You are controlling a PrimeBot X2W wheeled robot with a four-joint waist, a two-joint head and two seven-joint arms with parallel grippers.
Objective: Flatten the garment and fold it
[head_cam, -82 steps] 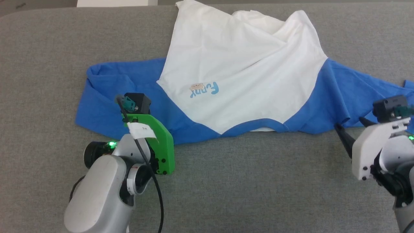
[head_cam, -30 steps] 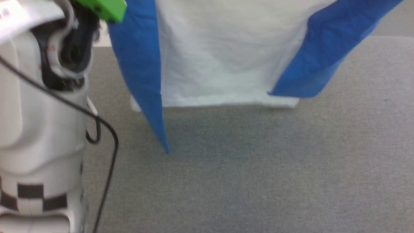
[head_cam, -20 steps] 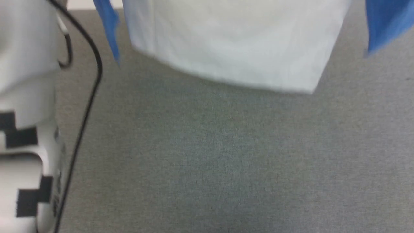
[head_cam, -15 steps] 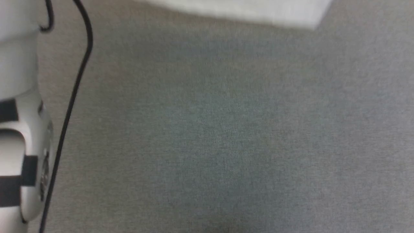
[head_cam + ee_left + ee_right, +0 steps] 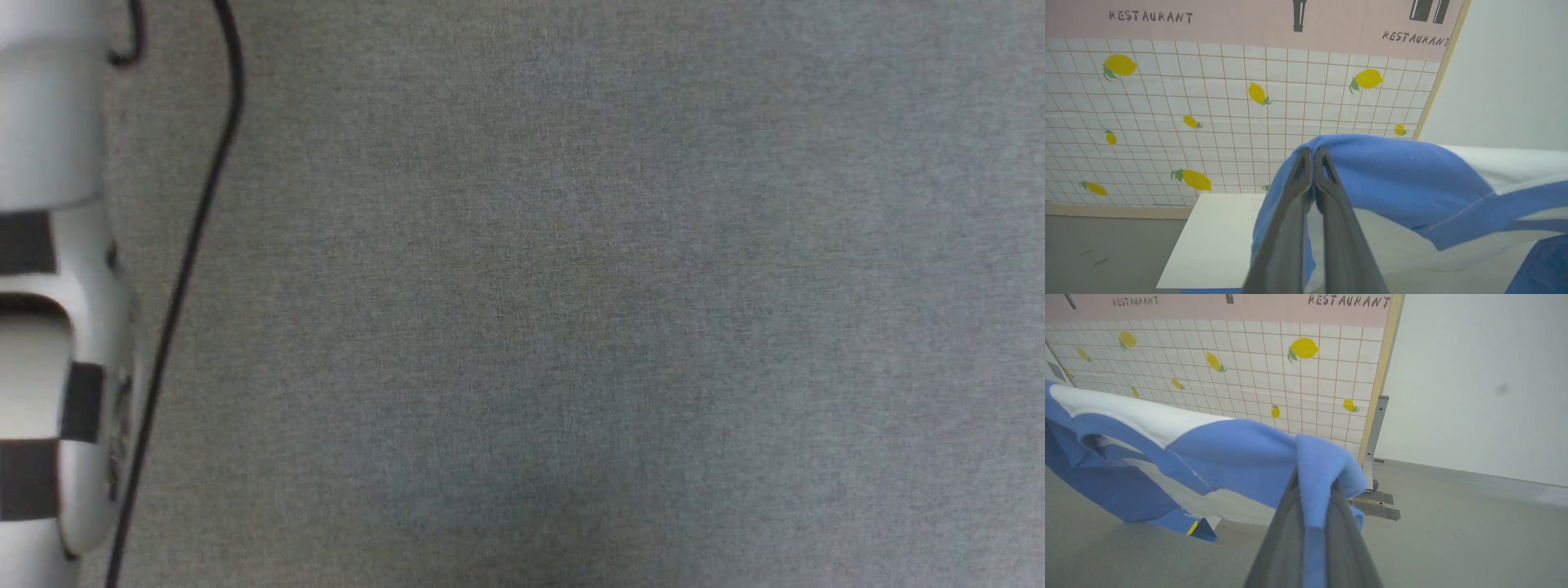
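Observation:
The garment hangs in the air, white body between bright blue shoulders. In the left wrist view my left gripper is shut on a blue shoulder fold, cloth draped over the fingertips. In the right wrist view my right gripper is shut on the other blue shoulder of the garment, a bunch of cloth wrapped over its tips. The white body stretches between the two grips. In the head view, part of my pale left arm with its black cable rises at the left edge over the grey table.
A tiled wall panel with lemons and a plain white wall stand behind. A white board lies below the left grip. A grey floor and a metal stand foot lie beyond the right grip.
The hanging garment slid up and out of the top of the head view, leaving bare grey table. The left arm also shifted in that view.

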